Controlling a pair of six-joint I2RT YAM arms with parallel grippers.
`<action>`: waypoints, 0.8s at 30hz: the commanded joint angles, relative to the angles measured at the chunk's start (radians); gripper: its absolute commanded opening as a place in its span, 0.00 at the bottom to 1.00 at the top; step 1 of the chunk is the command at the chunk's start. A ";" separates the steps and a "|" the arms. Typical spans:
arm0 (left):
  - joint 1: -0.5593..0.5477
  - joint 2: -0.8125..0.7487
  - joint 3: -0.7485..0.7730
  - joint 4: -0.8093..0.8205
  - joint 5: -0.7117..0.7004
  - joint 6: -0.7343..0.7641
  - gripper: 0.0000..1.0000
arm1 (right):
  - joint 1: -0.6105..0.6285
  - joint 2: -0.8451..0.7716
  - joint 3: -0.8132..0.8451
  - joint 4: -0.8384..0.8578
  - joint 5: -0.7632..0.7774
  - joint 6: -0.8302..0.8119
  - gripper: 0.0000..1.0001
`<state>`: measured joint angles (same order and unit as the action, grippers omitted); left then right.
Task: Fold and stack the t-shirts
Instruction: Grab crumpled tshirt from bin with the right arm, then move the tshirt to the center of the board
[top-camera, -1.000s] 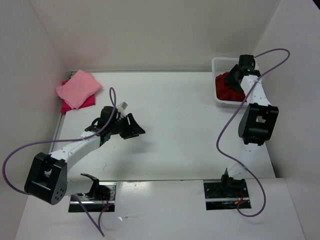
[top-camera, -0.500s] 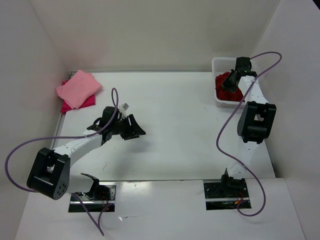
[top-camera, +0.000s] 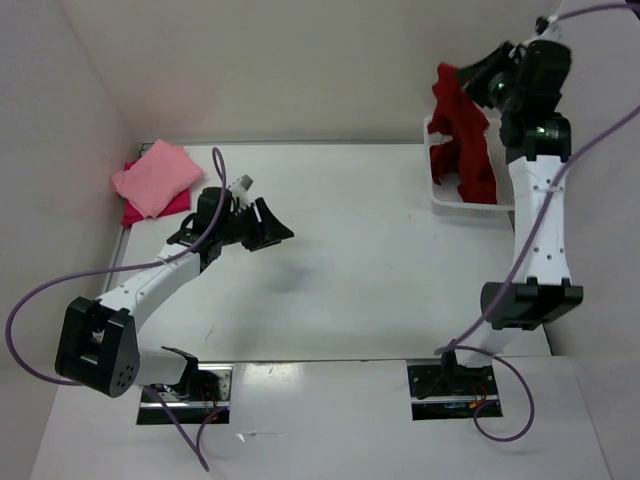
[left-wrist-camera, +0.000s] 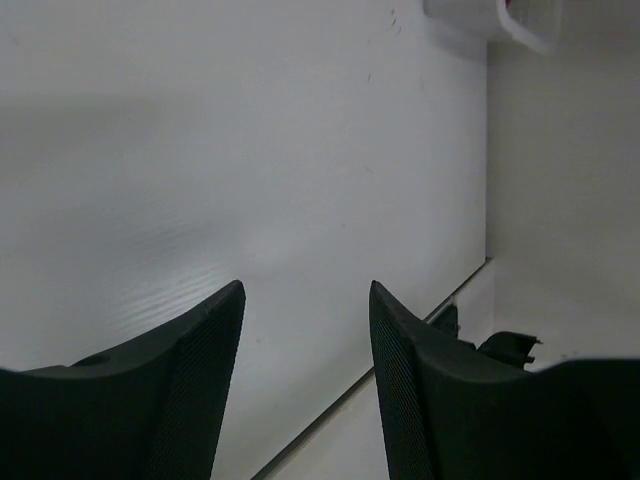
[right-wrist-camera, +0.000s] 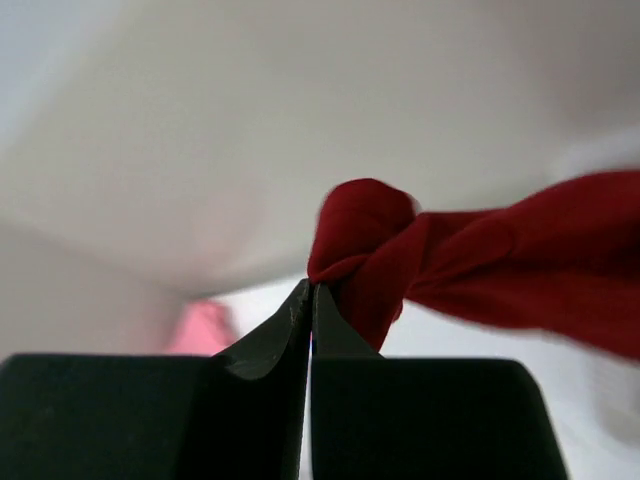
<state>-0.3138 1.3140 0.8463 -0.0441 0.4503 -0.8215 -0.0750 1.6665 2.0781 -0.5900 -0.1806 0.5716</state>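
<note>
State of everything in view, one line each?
dark crimson t-shirt: unfolded, bunched, hanging from right claw over white basket
right claw: shut on dark crimson t-shirt
left claw: open, empty
salmon pink t-shirt: folded, lying on magenta-red t-shirt
magenta-red t-shirt: flat, mostly covered, far left corner
white basket: upright, far right corner

- Left gripper (left-wrist-camera: 306, 290) hangs over the white table (left-wrist-camera: 200, 150), jaws apart, nothing between them.
- White basket (left-wrist-camera: 500, 22) peeks in at the top right corner.
- Table edge runs lower right, with dark hardware (left-wrist-camera: 500, 345) just beyond it.
</note>
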 joint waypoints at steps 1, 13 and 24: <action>0.065 0.014 0.043 0.032 0.001 -0.051 0.61 | 0.035 -0.111 0.161 0.125 -0.259 0.108 0.00; 0.403 -0.070 -0.010 0.010 0.016 -0.120 0.66 | 0.221 -0.076 0.324 0.407 -0.703 0.303 0.00; 0.433 -0.122 -0.072 -0.051 0.034 0.020 0.68 | 0.115 0.001 -0.703 0.414 -0.434 0.169 0.00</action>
<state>0.1158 1.2461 0.7967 -0.0673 0.4538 -0.8886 0.0959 1.6337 1.5105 -0.0940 -0.7597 0.7818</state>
